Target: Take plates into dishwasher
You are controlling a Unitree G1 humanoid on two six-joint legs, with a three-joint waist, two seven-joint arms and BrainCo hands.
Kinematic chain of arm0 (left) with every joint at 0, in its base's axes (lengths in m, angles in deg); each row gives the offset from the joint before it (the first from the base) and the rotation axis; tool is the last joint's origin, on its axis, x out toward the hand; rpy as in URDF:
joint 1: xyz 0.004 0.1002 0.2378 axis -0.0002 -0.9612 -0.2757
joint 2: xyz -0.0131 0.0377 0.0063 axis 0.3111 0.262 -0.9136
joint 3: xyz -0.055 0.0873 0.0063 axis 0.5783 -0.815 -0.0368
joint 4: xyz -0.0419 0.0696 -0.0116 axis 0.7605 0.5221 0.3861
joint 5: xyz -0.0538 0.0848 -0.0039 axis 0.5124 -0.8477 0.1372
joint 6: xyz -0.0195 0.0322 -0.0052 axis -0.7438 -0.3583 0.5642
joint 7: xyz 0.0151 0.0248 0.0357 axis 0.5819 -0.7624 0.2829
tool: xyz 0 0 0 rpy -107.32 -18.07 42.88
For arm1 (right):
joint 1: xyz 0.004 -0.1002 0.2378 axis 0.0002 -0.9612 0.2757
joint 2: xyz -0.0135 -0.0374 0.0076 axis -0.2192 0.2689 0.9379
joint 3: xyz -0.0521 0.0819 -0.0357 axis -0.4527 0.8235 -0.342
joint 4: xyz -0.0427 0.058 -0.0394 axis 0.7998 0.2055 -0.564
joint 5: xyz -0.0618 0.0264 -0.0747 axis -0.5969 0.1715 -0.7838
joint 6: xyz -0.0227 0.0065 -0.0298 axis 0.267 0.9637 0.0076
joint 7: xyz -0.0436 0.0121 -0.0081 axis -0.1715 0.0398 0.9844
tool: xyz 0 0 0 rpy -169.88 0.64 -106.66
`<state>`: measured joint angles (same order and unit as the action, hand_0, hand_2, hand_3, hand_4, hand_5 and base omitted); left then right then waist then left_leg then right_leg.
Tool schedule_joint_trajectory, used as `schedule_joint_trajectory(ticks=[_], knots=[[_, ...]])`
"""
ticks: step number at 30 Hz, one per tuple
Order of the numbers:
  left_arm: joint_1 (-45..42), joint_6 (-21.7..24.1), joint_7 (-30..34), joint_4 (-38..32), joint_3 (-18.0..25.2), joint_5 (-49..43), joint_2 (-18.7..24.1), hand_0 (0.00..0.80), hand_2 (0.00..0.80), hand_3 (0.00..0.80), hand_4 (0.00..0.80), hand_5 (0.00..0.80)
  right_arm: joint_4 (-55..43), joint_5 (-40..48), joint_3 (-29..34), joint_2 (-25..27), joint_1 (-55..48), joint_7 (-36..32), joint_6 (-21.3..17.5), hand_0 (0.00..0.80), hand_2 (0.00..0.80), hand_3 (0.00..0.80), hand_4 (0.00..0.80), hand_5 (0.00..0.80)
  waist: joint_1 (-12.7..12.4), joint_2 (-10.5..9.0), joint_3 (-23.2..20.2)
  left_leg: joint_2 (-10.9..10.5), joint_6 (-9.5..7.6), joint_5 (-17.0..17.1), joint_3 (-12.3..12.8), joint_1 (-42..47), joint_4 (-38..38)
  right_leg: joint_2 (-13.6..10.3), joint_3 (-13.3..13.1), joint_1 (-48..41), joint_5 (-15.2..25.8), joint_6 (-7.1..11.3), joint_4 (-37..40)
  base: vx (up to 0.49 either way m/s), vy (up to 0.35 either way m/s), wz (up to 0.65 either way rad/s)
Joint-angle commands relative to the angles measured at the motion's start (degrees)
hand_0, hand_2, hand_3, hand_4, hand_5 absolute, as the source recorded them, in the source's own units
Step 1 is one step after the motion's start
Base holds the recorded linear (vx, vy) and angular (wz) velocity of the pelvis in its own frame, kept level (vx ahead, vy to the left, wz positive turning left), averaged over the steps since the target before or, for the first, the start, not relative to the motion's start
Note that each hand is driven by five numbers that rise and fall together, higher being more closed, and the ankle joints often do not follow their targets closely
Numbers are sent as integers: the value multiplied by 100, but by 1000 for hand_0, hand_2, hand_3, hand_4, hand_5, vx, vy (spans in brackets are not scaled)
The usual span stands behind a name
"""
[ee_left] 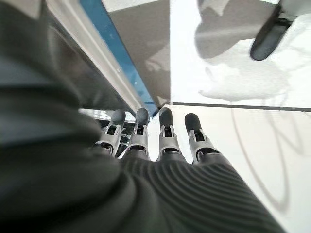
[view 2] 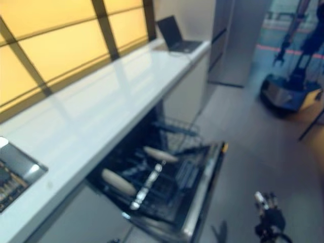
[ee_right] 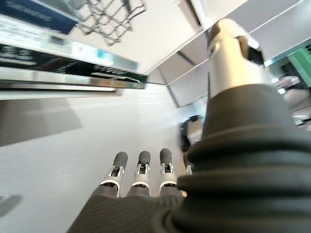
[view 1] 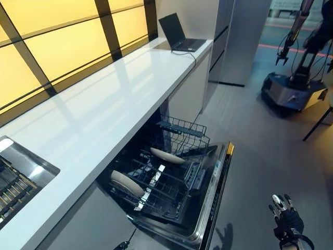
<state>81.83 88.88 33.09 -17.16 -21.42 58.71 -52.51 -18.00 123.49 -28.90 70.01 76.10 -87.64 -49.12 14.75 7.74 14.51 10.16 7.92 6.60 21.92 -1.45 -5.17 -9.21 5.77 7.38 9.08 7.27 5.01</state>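
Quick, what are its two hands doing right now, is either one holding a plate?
Left hand: open, fingers straight, holding nothing.
Right hand: open, fingers straight, holding nothing, hanging over the floor beside the dishwasher door.

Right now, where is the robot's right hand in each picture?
Left eye view: right hand in the bottom right corner, over the floor.
Right eye view: bottom right again, right of the open dishwasher door.
Left wrist view: not in it; the fingers there are the left hand.
Right wrist view: its own straight fingers, holding nothing.
Shared landmark: the dishwasher door.
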Motion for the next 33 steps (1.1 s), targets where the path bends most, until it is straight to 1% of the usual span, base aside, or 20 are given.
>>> schedule_joint_trajectory(ticks=[1,2,3,5,8,17,19,21,28,33], knots=[[476,207,6,111,-36,268,266,0,0,0,0,0,23,276,-80,215,561,-201,-323,0,0,0,0,0,-43,-218,375,-134,-169,-43,-183,-216,17,11,191,83,-681,-124,-680,-69,31,2],[505,227,-15,119,-72,281,250,0,0,0,0,0,90,310,-131,230,622,-196,-339,0,0,0,0,0,-53,-170,434,-162,-171,-35,-219,-270,17,-2,190,141,-686,-129,-702,-46,17,2],[506,227,-15,119,-71,281,250,0,0,0,0,0,91,311,-131,230,623,-197,-339,0,0,0,0,0,-53,-169,433,-162,-171,-35,-219,-272,17,-2,190,143,-686,-129,-703,-59,24,1],[608,337,-13,169,-156,346,231,0,0,0,0,0,383,349,-277,336,883,-185,-428,0,0,0,0,0,-90,-21,611,-238,-170,-6,-315,-422,17,-28,173,301,-689,-150,-750,-81,36,1],[719,395,-8,177,-233,417,220,0,0,0,0,0,586,359,-385,422,1157,-159,-446,0,0,0,0,0,-123,114,758,-296,-172,33,-392,-577,17,-25,137,467,-660,-182,-774,-39,18,1],[1155,344,29,23,-392,618,222,0,0,0,0,0,936,130,-832,475,1894,-89,-331,0,0,0,0,0,-221,344,1144,-397,-158,164,-505,-933,17,-84,155,912,-658,-185,-1003,-29,7,-1],[1277,297,55,3,-440,665,205,0,0,0,0,0,1033,51,-964,459,2064,-60,-312,0,0,0,0,0,-234,370,1228,-423,-159,165,-526,-956,17,-115,180,964,-695,-180,-1074,-22,10,-4],[1334,281,32,-20,-510,672,143,0,0,0,0,0,1140,-41,-1125,418,2260,-72,-269,0,0,0,0,0,-281,417,1285,-431,-164,198,-535,-1012,17,-119,184,1036,-642,-188,-1072,0,0,0],[1533,155,-11,-97,-656,677,17,0,0,0,0,0,1344,-476,-1655,210,2905,57,-156,0,0,0,0,0,-439,467,1426,-475,-175,273,-564,-1132,17,-167,288,1148,-547,-157,-1081,-11,-2,0],[1563,96,-37,-84,-686,699,-65,0,0,0,0,0,1358,-640,-1893,41,3137,62,-71,0,0,0,0,0,-506,467,1459,-475,-161,294,-559,-1123,17,-192,381,1104,-527,-143,-1055,-1,1,1]])
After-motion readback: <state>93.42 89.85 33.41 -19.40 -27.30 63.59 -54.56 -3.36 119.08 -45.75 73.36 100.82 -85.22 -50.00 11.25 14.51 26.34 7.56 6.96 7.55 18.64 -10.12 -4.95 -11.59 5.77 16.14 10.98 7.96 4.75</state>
